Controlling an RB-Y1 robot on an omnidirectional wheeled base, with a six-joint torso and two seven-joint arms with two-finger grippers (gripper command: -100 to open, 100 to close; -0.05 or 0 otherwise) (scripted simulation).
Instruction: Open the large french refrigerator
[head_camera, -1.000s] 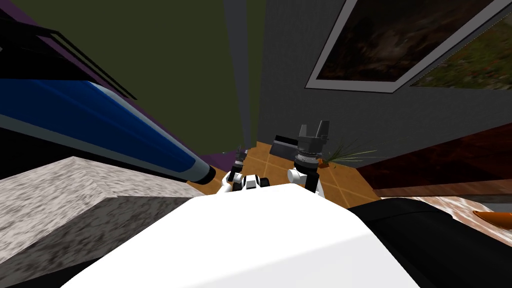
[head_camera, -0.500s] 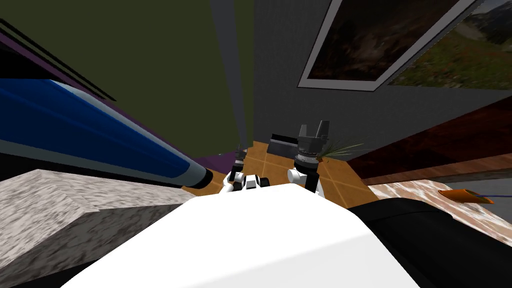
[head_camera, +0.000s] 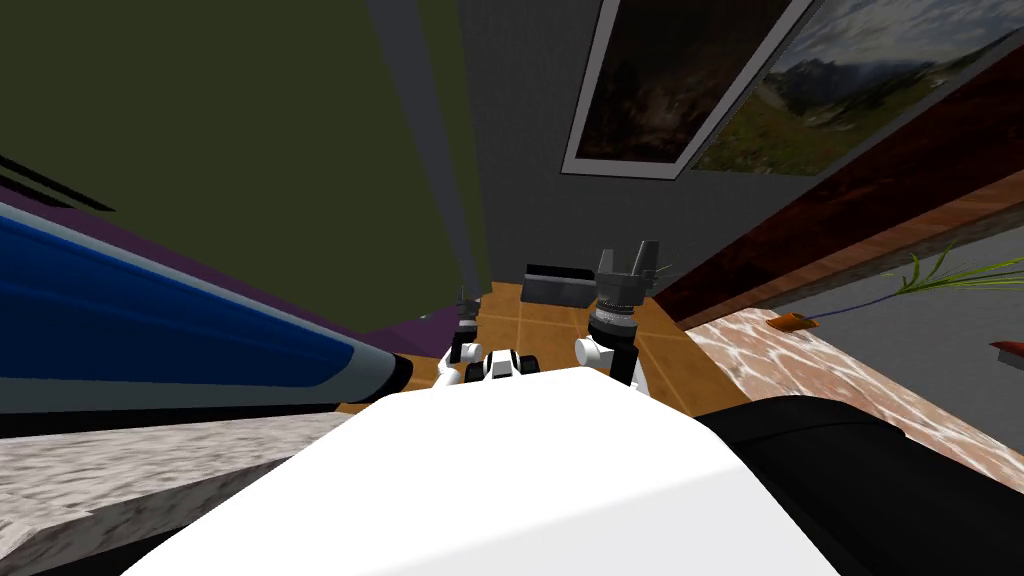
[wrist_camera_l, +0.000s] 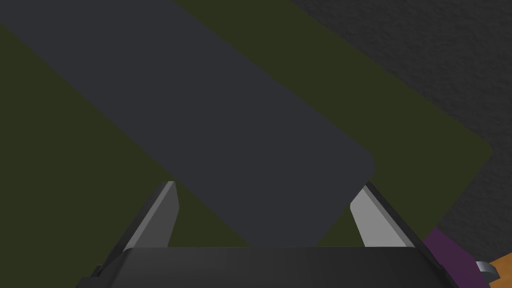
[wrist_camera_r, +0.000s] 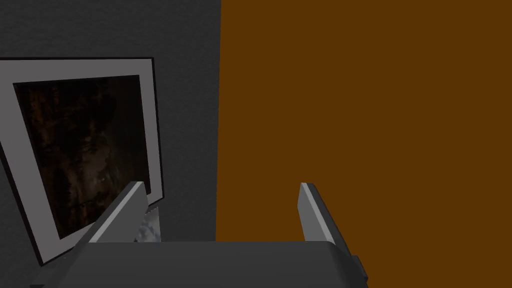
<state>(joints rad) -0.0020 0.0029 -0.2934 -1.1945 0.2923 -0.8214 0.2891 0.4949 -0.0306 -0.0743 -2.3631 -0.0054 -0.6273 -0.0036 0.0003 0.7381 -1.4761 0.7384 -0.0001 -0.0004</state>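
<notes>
An olive wall ahead-left, with a dark grey slab flat against it — whether that is the refrigerator I cannot tell. The left gripper faces the slab, fingers spread, gripping nothing. The right gripper stands raised to its right — also spread and empty.

Orange tiled floor, with a dark grey box on it.

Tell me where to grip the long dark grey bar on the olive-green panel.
Probably grip the long dark grey bar near its rounded end, across its width, coming straight at the olive-green panel with the open left tool; its straight parallel edges suit two fingers.
</notes>
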